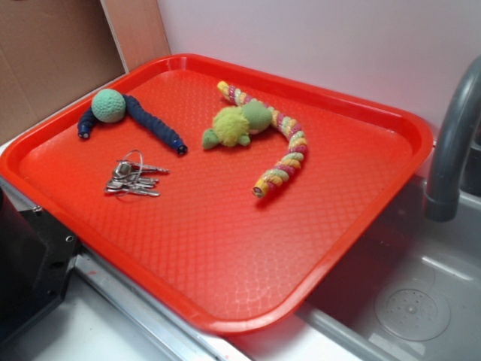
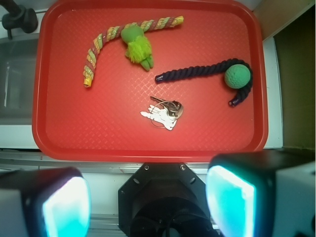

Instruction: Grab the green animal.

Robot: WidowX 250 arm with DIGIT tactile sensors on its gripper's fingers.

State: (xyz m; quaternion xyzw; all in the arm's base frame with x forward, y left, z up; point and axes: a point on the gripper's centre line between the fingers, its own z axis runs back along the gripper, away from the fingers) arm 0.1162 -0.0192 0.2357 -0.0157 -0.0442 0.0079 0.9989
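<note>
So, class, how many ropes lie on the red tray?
2. The striped rope curves beside the green animal; the dark blue rope curls around the ball. None seems hidden.

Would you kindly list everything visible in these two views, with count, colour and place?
Tray: one, red, over the sink edge.
Green animal: one, yellow-green, on the tray beside the striped rope.
Striped rope: one, yellow-pink-green, curved on the tray.
Dark rope: one, navy, on the tray.
Ball: one, teal-green, against the dark rope.
Keys: one bunch, silver, mid-tray.
Faucet: one, grey, over the sink.
Sink: one, steel, beside the tray.
Gripper: one, open, off the tray.
</note>
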